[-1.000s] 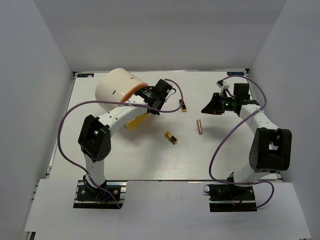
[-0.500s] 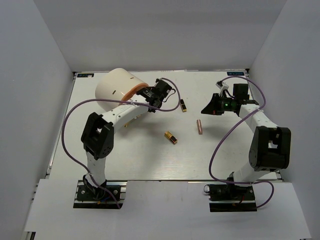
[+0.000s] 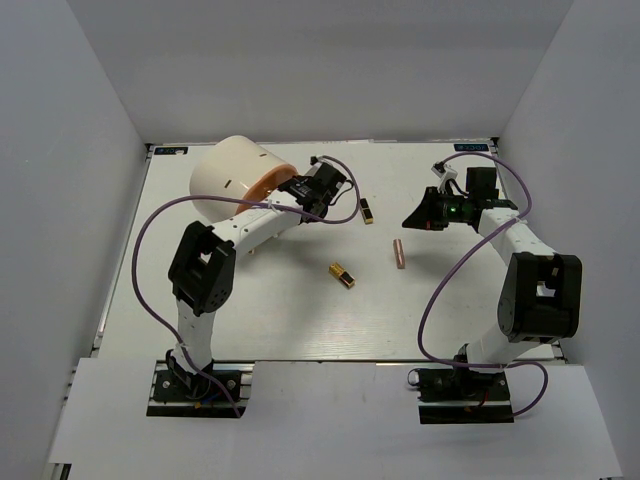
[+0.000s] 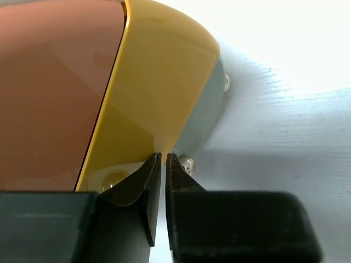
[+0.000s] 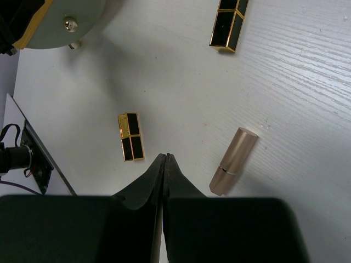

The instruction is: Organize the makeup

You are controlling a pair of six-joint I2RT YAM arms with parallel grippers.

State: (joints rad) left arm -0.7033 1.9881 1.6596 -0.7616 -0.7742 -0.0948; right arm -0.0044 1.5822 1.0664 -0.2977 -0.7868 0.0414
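Note:
Three pieces of makeup lie on the white table: a gold-and-black lipstick [image 3: 342, 275] [image 5: 131, 137], a second one [image 3: 367, 211] [image 5: 227, 27] further back, and a rose-gold tube [image 3: 399, 253] [image 5: 234, 161]. My left gripper [image 3: 293, 190] [image 4: 163, 155] is right at the yellow rim [image 4: 159, 82] of the big cream cylinder [image 3: 230, 180], which lies on its side. Its jaws stand a narrow slit apart with nothing between them. My right gripper [image 3: 408, 220] [image 5: 165, 155] hovers shut and empty above the table, between the near lipstick and the rose-gold tube.
The cylinder's orange front [image 3: 268, 180] faces the table's middle, and its grey underside with small feet [image 4: 200, 120] faces the same way. White walls enclose the table on three sides. Purple cables loop from both arms.
My left arm has swung closer to the cylinder's front, and its jaws have parted slightly. A yellow patch seen below that arm one second ago no longer shows. The right arm has not moved.

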